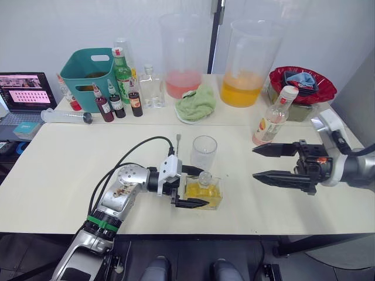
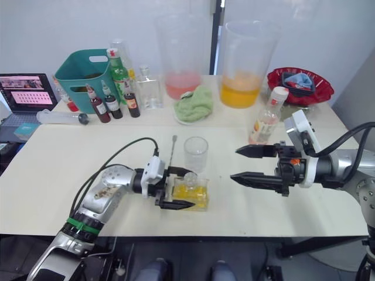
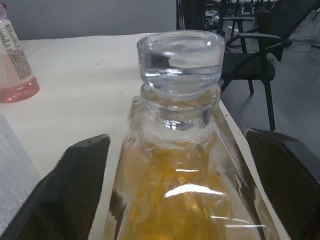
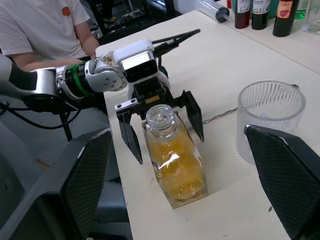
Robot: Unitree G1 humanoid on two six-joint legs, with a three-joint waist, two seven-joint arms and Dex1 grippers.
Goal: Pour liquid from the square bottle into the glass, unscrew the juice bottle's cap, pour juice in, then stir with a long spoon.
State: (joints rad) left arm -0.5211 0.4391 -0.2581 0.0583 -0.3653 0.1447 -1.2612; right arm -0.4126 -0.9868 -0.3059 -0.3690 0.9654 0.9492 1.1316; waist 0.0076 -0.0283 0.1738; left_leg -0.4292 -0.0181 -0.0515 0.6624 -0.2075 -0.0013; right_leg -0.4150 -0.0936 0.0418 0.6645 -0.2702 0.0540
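While left pincer straddles square bottle unclamped, right pincer apart, juice bottle label unreadable

Square bottle: glossy clear glass. Glass: ribbed, clear. Table: matt cream. Cloth: green terry.

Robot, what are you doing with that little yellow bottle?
The left gripper has its open fingers around the square bottle, which stands on the table just in front of the glass. The glass is empty, so nothing is poured yet. The right gripper hangs open nearby, in front of the juice bottle, cap on.
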